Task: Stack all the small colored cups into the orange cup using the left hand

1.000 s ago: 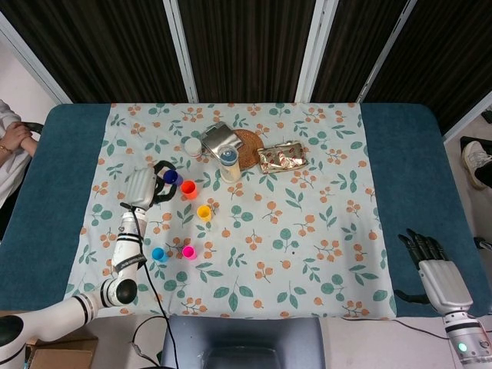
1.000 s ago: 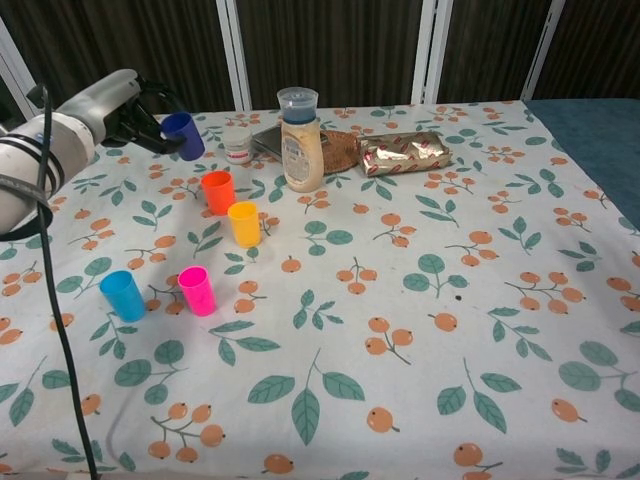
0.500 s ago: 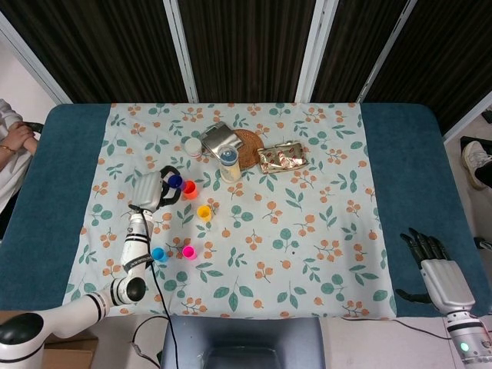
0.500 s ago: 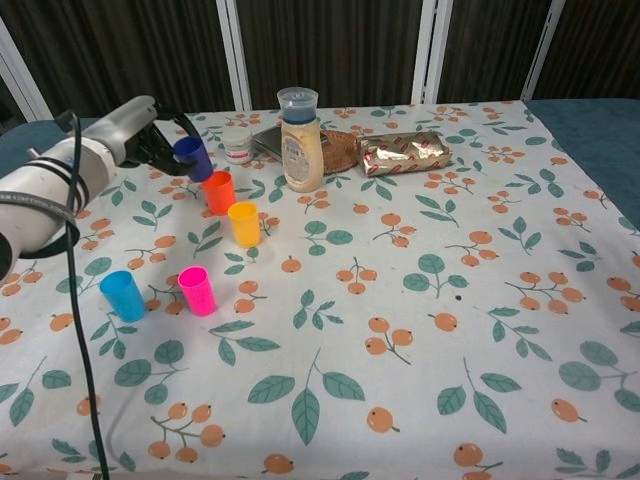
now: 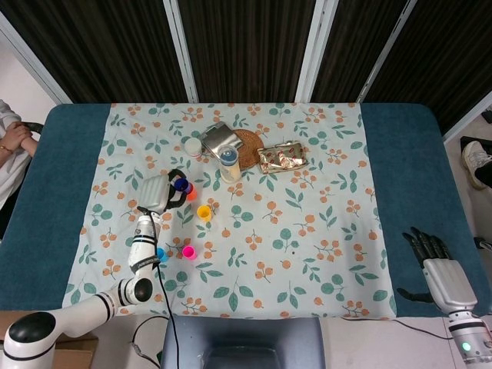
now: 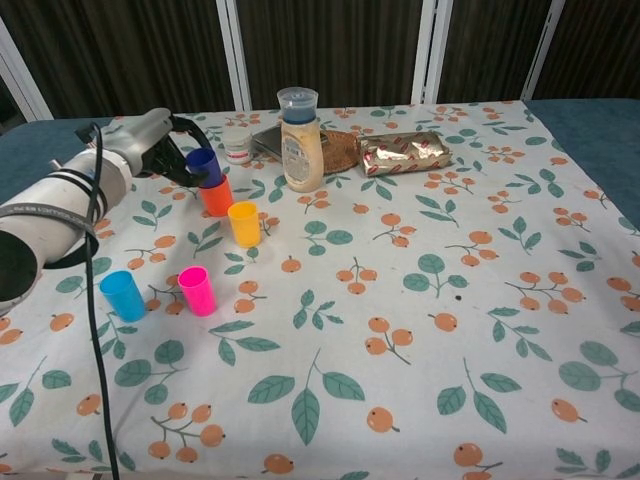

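My left hand (image 6: 165, 150) (image 5: 161, 192) holds a dark blue cup (image 6: 204, 166) (image 5: 181, 184) right over the orange cup (image 6: 216, 197) (image 5: 190, 192), its base at or in the orange cup's mouth. A yellow cup (image 6: 244, 223) (image 5: 204, 212) stands just right of them. A pink cup (image 6: 197, 290) (image 5: 188, 251) and a light blue cup (image 6: 123, 295) (image 5: 160, 254) stand nearer the front, the light blue one partly hidden by my left arm in the head view. My right hand (image 5: 434, 269) lies open at the table's right front corner, far from the cups.
Behind the cups stand a small white jar (image 6: 237, 145), a tan bottle with a blue cap (image 6: 299, 140), a metal tin (image 5: 219, 140), a round cork mat (image 5: 250, 144) and a shiny foil packet (image 6: 404, 151). A black cable (image 6: 95, 330) hangs along my left arm.
My left hand carried the dark blue cup rightward and down, from beside the orange cup to directly over its mouth. The right hand stayed put.
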`<act>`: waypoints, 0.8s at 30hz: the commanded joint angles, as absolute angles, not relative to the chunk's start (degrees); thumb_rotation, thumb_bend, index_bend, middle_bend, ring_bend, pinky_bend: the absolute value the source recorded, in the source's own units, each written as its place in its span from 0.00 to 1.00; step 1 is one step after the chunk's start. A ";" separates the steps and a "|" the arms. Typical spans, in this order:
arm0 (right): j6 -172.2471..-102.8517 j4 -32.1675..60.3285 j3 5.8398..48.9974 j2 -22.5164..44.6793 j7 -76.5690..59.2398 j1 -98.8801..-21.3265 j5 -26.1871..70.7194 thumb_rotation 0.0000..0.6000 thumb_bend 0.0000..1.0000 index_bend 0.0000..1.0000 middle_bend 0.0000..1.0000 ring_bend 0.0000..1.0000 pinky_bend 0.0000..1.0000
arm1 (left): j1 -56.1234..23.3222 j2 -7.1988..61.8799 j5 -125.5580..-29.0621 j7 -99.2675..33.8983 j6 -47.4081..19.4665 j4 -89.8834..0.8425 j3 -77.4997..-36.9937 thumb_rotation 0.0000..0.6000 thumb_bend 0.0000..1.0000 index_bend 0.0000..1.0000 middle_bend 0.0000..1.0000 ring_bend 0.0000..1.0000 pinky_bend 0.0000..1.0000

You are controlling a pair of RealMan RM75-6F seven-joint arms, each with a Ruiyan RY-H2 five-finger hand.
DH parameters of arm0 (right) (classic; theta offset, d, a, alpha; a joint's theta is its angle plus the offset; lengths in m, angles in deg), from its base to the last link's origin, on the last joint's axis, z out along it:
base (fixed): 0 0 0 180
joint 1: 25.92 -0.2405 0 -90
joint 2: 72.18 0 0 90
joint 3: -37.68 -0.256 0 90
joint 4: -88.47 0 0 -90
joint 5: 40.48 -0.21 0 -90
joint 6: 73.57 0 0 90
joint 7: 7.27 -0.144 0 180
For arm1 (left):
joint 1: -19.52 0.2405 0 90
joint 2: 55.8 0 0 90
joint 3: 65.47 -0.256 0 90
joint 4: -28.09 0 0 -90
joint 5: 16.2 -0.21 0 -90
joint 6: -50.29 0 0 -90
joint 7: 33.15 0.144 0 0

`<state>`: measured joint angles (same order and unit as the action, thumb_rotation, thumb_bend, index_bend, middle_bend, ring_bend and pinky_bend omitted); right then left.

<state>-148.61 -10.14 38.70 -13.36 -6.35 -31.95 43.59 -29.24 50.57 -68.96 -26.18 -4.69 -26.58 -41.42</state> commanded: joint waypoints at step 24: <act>-148.90 -10.46 39.48 -13.75 -7.33 -31.81 45.56 1.00 0.19 0.00 0.00 0.00 0.00 | -23.50 44.14 -72.10 -24.35 -7.24 -49.61 -47.64 1.00 0.36 0.21 1.00 1.00 1.00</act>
